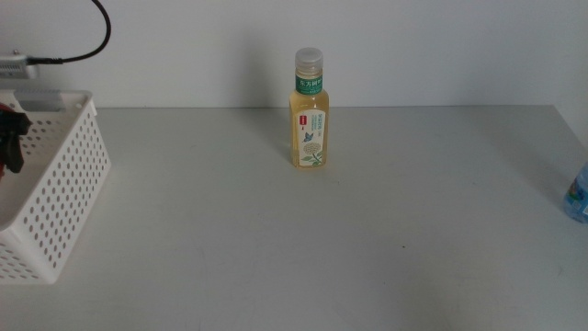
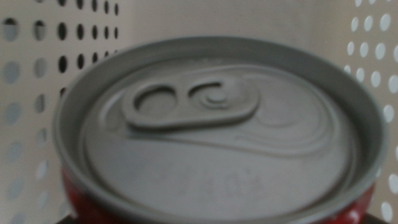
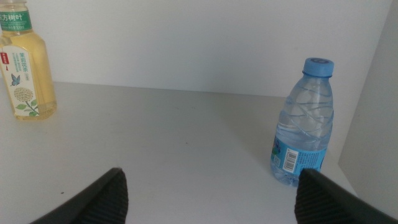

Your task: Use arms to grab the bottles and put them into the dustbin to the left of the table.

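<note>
The left tool [image 1: 11, 138] hangs over the white dustbin [image 1: 64, 198] at the bench's [image 1: 303, 248] left edge; its wrist view is filled by the red can [image 2: 217, 143], seemingly pinched, between the perforated walls. The tea bottle [image 1: 310, 110] stands upright mid-bench. The right tool [image 3: 208, 196], spread wide, waits near the upright water bottle [image 3: 305, 124].

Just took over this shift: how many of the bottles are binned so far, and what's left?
None looks binned yet. In hand: the red can fills the left wrist view with the dustbin's perforated walls around it, so the left gripper is at the bin, about to drop it. Left: the tea bottle upright mid-table and the water bottle at the right edge, ahead of the open right gripper.
</note>
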{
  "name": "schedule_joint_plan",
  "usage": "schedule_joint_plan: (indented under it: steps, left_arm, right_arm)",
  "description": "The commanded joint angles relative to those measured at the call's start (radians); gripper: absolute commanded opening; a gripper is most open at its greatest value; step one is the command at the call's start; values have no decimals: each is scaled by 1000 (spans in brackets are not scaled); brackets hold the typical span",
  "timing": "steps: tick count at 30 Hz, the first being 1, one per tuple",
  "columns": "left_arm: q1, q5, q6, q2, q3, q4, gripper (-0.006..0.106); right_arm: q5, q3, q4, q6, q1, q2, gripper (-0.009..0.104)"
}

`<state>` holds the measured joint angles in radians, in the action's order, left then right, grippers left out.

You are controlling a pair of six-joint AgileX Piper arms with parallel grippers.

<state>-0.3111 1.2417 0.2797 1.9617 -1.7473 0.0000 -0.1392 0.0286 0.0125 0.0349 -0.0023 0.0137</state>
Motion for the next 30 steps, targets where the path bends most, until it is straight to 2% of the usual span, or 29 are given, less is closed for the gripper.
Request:
schedule_joint_plan:
  steps: [1, 8, 12, 16, 23, 25, 30]
  left_arm:
    - [1, 2, 3, -25, -38, 0, -2]
    - [1, -8, 3, 57, -38, 6, 0]
    - [0, -22, 4, 81, -38, 8, 9]
    - [0, -25, 16, 92, -38, 8, 27]
    - [1, -25, 20, 92, -38, 45, 81]
    - [1, -13, 12, 92, -38, 67, 92]
    - [1, 71, -23, 90, -60, 83, 94]
  right_arm:
    - [78, -10, 11, 10, -5, 21, 94]
    - [78, -10, 11, 10, -5, 21, 94]
    - [78, -10, 11, 10, -5, 21, 94]
    - [78, -10, 11, 10, -5, 21, 94]
    - [78, -10, 11, 10, -5, 21, 94]
    - [78, -10, 11, 10, -5, 21, 94]
    - [78, -10, 11, 10, -5, 21, 94]
